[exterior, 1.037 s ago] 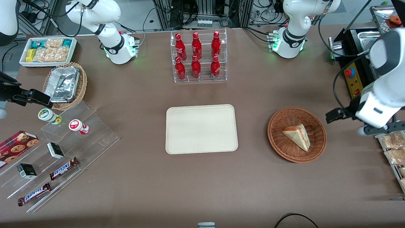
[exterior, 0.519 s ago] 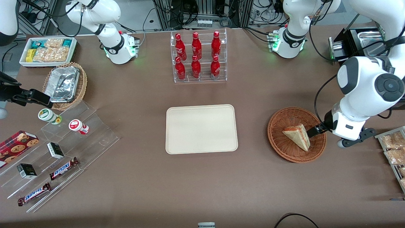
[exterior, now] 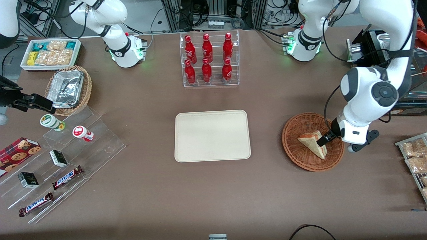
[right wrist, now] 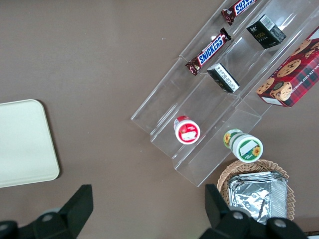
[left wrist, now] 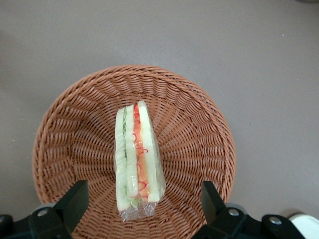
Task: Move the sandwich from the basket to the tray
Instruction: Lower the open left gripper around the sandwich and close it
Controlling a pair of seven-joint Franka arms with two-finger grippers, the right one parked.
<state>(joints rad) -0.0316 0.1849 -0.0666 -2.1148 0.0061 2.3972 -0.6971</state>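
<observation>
The sandwich (exterior: pixel 313 143) (left wrist: pixel 136 158), a plastic-wrapped wedge of white bread with red and green filling along its edge, lies in the round reddish-brown wicker basket (exterior: pixel 297 156) (left wrist: pixel 194 129). My left gripper (exterior: pixel 324 139) (left wrist: pixel 142 199) hangs open well above the basket, at the wide end of the sandwich. One dark finger (left wrist: pixel 74 199) stands on each side of the wedge, clear of it. The cream-beige tray (exterior: pixel 212 135) lies flat at mid-table, beside the basket toward the parked arm's end.
A clear rack of red bottles (exterior: pixel 209 59) stands farther from the front camera than the tray. A mesh rack of snack packets (exterior: pixel 413 156) sits at the working arm's table edge. Acrylic steps with candy bars (exterior: pixel 66 176) and a foil-filled tan basket (exterior: pixel 68 89) lie toward the parked arm's end.
The left arm has swung in from the table's edge toward the basket and come down; the gripper now hangs over the sandwich. Sandwich, basket and tray have not moved.
</observation>
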